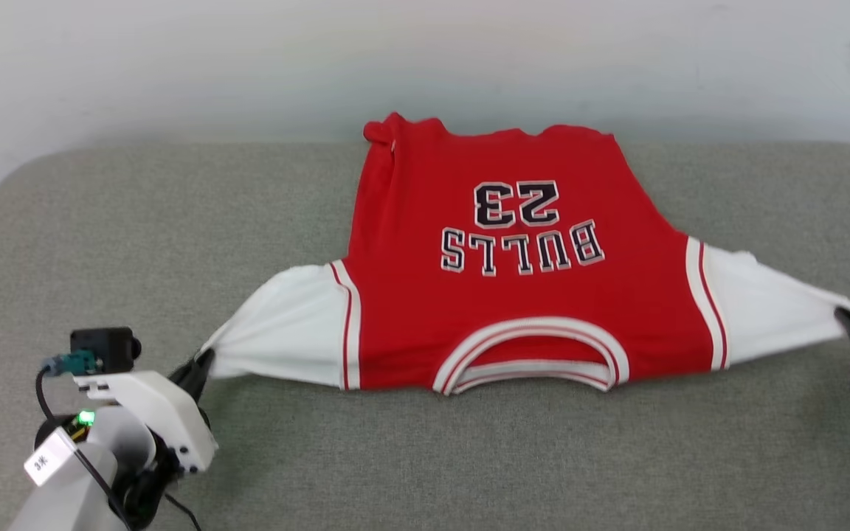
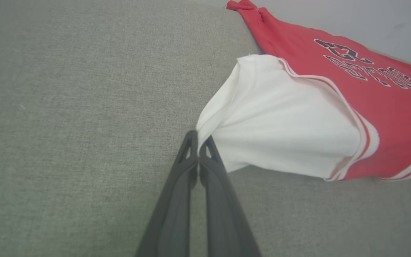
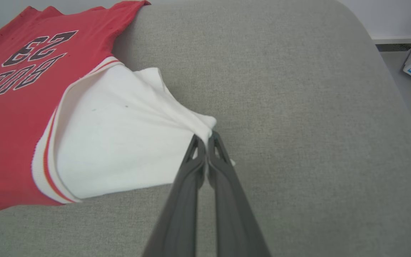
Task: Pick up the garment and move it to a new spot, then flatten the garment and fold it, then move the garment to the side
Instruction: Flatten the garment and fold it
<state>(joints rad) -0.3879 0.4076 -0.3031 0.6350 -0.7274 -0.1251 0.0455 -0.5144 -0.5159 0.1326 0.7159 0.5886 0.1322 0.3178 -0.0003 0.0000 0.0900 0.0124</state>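
Pinches with the left gripper (image 1: 202,363), fingers pressed fully together, the bunched end of the left sleeve (image 1: 285,328), white and narrowing to a point at the fingertips. Clamps likewise with the right gripper (image 1: 847,318), closed just as tight, on the end of the right sleeve (image 1: 764,310). Holds both sleeves drawn outward to opposite sides. Between the two, shows the garment (image 1: 528,310) spread front up on the grey padded surface (image 1: 100,236). Places the striped collar (image 1: 532,335) nearest the robot and the hem toward the pale wall (image 1: 248,66). Reads "BULLS 23" in black, upside down from the head view. Shows a small bunched fold (image 1: 377,131) at the far hem corner on the left.
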